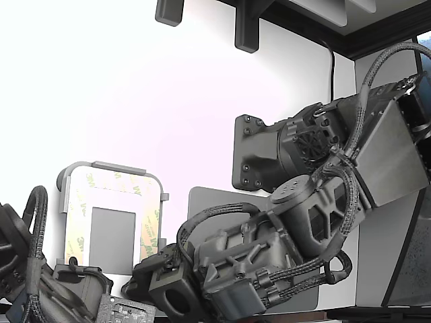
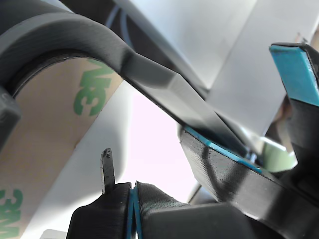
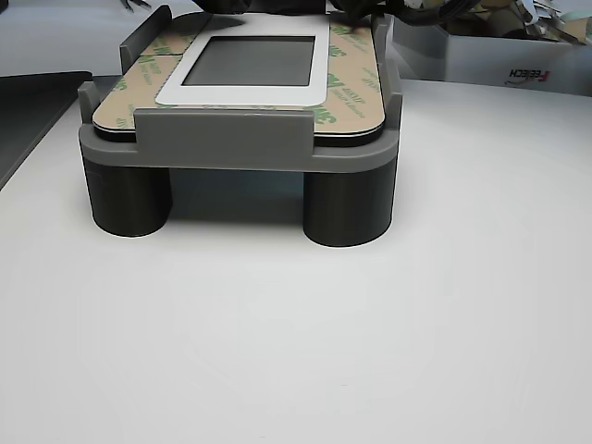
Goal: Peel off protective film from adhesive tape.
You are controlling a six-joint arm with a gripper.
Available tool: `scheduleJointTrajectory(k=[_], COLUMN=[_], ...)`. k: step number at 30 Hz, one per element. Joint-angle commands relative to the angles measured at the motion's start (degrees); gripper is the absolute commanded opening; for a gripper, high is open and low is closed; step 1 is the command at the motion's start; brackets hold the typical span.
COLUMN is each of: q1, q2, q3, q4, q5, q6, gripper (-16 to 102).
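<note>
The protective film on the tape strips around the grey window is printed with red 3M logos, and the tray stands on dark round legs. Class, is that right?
Not quite. The logos on the protective film are green, not red; the other view shows this. The film does border the grey window, and the tray stands on dark round legs.

The protective film [image 3: 351, 79] is peach-tan with repeating green "3M" logos. It frames a grey window [image 3: 252, 61] with a white border, on a grey tray [image 3: 231, 148]. The hand [image 2: 199, 149] is black with blue pads. The tabletop [image 3: 370, 324] is white.
</note>
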State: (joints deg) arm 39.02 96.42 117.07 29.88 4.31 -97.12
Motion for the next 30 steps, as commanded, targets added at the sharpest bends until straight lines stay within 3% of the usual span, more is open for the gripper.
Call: scheduleJointTrajectory(k=[1, 30], q1=[-0.9, -0.5], q2=[0.8, 1.3], q3=[-1.8, 0.7], q4=[-0.1, -1.7], q5=[0.1, 0.3], q6=[-0.4, -1.9], gripper=[-11, -11])
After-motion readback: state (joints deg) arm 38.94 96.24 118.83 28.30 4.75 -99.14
